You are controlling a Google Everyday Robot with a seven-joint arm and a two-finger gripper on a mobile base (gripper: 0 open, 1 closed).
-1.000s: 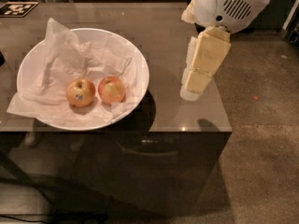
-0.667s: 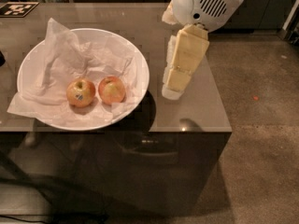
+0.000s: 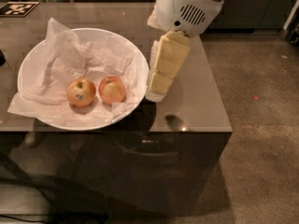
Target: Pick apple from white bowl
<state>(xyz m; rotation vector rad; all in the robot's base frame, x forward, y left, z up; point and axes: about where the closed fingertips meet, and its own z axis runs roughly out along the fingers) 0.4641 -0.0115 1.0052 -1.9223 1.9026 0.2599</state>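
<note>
The white bowl (image 3: 119,48) stands on the left of a glossy brown table, lined with crumpled white paper. Two apples lie in its front part. The apple (image 3: 81,92) on the left is yellow-orange with a dark sticker. A redder apple (image 3: 112,89) without a sticker lies just right of it. My gripper (image 3: 156,95) hangs from the white arm head, pointing down just right of the bowl's right rim, above the table. It holds nothing that I can see.
The table's (image 3: 196,101) front edge runs just below the bowl and its right edge lies right of the gripper. Speckled floor lies to the right. A black and white marker tag (image 3: 18,8) sits at the table's far left corner.
The arm and gripper have moved left across the table, from its right part to beside the bowl's right rim. The apples and bowl have not moved.
</note>
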